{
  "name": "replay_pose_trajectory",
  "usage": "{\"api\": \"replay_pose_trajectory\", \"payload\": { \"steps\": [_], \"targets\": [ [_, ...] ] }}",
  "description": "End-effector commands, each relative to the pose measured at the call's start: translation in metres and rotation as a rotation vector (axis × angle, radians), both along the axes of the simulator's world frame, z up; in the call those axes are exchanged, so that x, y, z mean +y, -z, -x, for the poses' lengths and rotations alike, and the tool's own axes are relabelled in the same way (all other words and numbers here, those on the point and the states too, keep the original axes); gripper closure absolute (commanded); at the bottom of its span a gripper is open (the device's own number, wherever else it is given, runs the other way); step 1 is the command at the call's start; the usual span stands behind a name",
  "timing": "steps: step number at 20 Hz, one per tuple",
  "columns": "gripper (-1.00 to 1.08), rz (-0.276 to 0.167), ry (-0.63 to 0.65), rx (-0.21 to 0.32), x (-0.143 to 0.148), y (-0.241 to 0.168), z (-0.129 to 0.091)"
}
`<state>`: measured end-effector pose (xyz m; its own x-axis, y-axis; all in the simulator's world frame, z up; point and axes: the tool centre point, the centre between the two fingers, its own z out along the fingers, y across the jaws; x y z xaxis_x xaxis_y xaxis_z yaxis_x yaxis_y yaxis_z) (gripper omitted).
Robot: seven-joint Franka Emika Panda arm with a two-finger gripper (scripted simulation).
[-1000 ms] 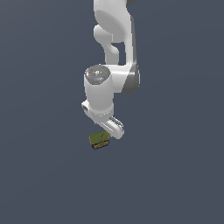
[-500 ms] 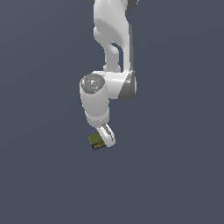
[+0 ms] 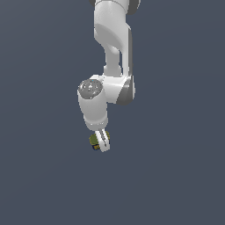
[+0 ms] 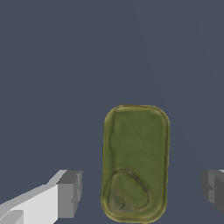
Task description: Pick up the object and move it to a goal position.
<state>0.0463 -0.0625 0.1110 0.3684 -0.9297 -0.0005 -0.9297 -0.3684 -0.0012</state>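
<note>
1. The object lies on the bench, between the fingers, touching neither.
2. The tool straddles it, spread wide, holding nothing.
3. Step: the grasp. Next, judged: close squarely, then lift.

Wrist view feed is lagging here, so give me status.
Gripper open, fingers astride the object, gaps both sides. Object not gripped. No obstruction visible.

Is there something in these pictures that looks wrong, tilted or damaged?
Nothing stands out. The olive-green block looks whole and lies between the two fingers of the gripper, with clear gaps on both sides, so it is not gripped yet. It sits a little nearer one finger than the other.
</note>
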Motion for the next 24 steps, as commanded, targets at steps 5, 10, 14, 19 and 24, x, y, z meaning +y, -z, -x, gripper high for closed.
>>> {"api": "replay_pose_trajectory", "payload": {
  "steps": [5, 10, 14, 19, 24],
  "targets": [
    [-0.92, 0.001, 0.036, 0.001, -0.002, 0.002, -0.001],
    [-0.92, 0.001, 0.032, 0.001, -0.002, 0.009, -0.001],
    [-0.92, 0.001, 0.034, 0.001, -0.002, 0.029, 0.0],
    [-0.92, 0.001, 0.037, 0.001, -0.002, 0.05, 0.0],
    [1.08, 0.001, 0.036, 0.001, -0.002, 0.052, -0.001]
  ]
}}
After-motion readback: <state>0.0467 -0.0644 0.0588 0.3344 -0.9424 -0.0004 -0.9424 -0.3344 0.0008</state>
